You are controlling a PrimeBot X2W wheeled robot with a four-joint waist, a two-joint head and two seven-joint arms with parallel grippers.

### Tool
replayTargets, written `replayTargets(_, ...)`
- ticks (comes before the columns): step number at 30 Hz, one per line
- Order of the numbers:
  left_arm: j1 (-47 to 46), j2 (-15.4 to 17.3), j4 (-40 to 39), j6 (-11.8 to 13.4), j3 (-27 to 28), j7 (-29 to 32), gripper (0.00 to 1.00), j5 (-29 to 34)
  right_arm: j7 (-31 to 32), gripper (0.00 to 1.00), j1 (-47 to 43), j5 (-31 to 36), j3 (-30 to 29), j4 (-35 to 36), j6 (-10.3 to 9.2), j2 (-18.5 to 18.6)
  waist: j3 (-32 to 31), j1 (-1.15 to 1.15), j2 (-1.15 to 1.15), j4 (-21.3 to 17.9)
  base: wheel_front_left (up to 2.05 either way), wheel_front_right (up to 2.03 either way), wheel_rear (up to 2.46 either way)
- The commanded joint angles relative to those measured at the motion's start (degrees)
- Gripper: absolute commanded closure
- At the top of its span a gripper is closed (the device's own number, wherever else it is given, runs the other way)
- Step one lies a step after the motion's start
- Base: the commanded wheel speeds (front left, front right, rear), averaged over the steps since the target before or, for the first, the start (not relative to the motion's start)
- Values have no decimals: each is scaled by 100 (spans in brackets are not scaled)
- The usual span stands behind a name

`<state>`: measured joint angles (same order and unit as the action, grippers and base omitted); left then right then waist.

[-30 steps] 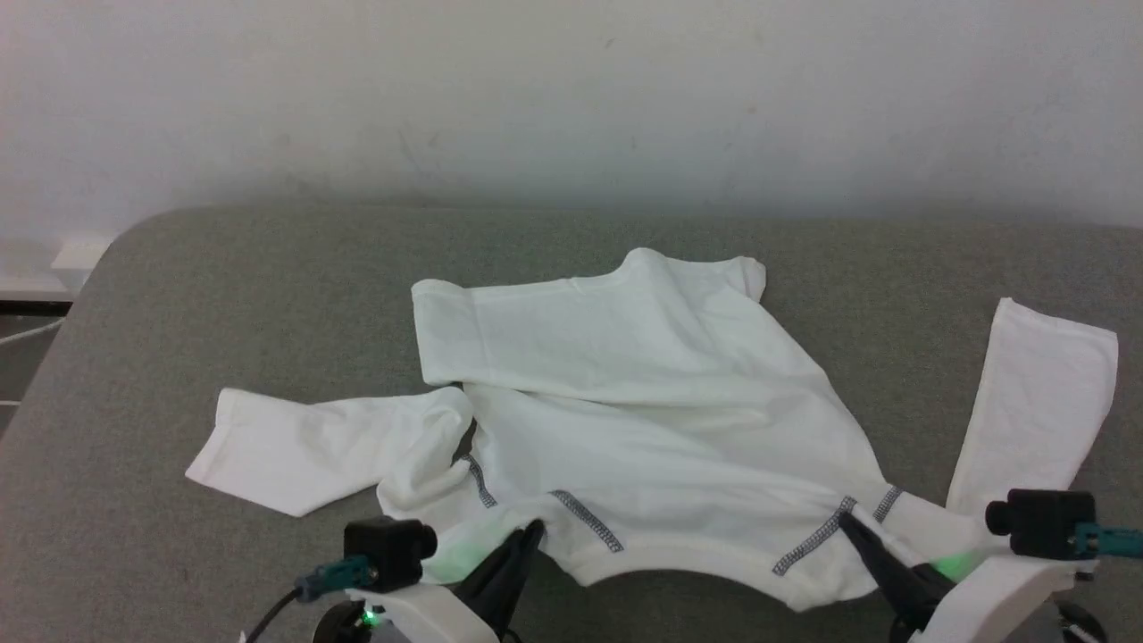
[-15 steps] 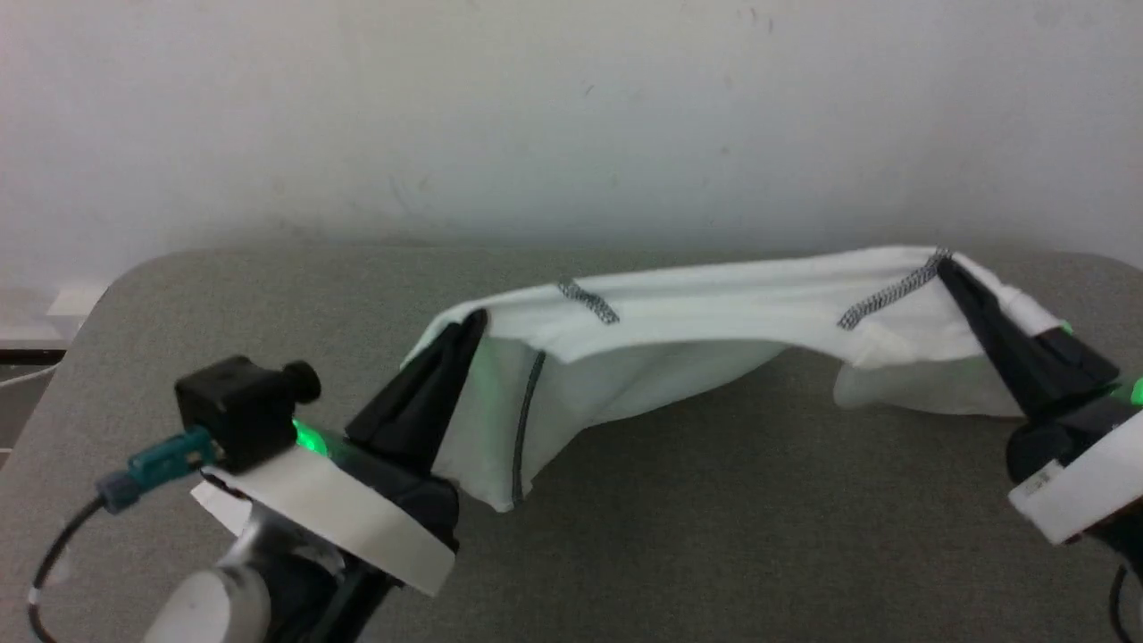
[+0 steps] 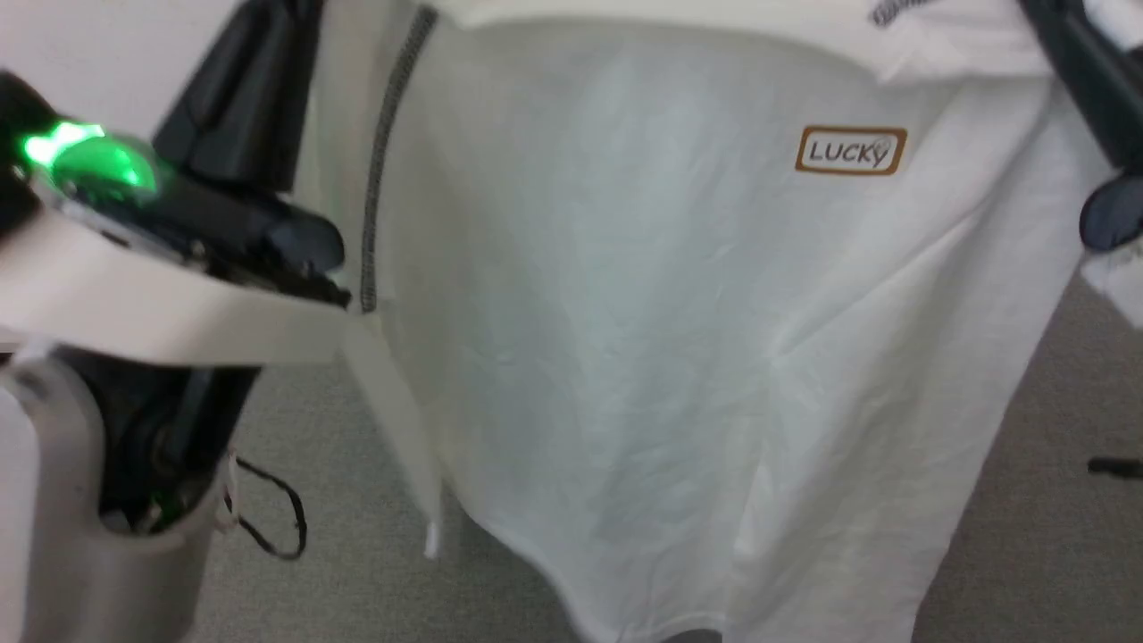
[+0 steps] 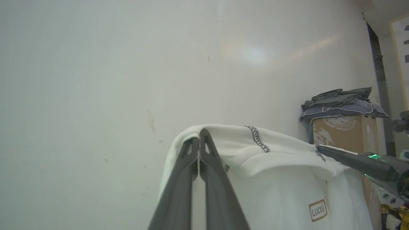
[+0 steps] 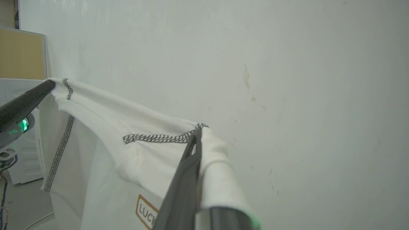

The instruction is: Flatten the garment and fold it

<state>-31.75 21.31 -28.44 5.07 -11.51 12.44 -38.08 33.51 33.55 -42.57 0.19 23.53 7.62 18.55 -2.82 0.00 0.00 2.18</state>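
The garment (image 3: 625, 339), a white shirt with dark zigzag stitching and a brown-edged "LUCKY" label (image 3: 850, 150), hangs in the air and spreads wide across the head view. My left gripper (image 4: 199, 134) is shut on one top corner of it, next to a stitched seam. My right gripper (image 5: 195, 135) is shut on the other top corner, right at a zigzag seam. The top edge stretches between the two grips, sagging slightly. In the head view the left gripper's dark fingers (image 3: 241, 80) rise at the upper left and the right gripper's fingers (image 3: 1076, 62) at the upper right. The sleeves are hidden.
The grey padded surface (image 3: 339, 464) lies below the hanging cloth. A white wall (image 4: 127, 64) stands behind. At the far right of the left wrist view is a cardboard box (image 4: 338, 127) topped with folded grey cloth. A thin dark cable (image 3: 277, 518) dangles by my left arm.
Both grippers have lifted the garment off the grey surface and raised it high, so it now hangs with the label side facing the head camera. The head camera has shifted too.
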Motion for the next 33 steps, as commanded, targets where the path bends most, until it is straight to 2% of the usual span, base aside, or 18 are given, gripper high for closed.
replayTargets(1, -282, 21, 114, 0, 121, 0, 100, -11, -70, 100, 277, -3, 23, -182, -13, 77, 98, 0, 0, -47, 0, 0, 0)
replayTargets(7, -1070, 74, 764, -200, 238, 67, 100, -212, -506, 100, 1282, 24, 490, -784, -13, 294, 505, 0, 0, -135, 0, 0, 0)
replayTargets(13, -1896, 250, 1586, -547, 232, 49, 100, -195, -834, 100, 2369, 133, 992, -1600, -13, 448, 1308, 0, 0, -207, 0, 0, 0)
replayTargets(18, -2814, 317, 2488, -825, 167, -78, 100, -80, -1370, 100, 3396, 295, 1561, -2415, -13, 650, 2093, 0, 0, -212, 0, 0, 0)
replayTargets(24, -4141, 357, 3623, -1075, 69, -650, 100, 221, -2026, 100, 4688, 454, 2188, -3616, -13, 693, 2869, 0, 0, -263, 0, 0, 0)
replayTargets(33, -5610, 302, 5094, -1213, -149, -1615, 100, 492, -2992, 100, 6176, 706, 3128, -5069, -13, 583, 3517, 0, 0, -196, 0, 0, 0)
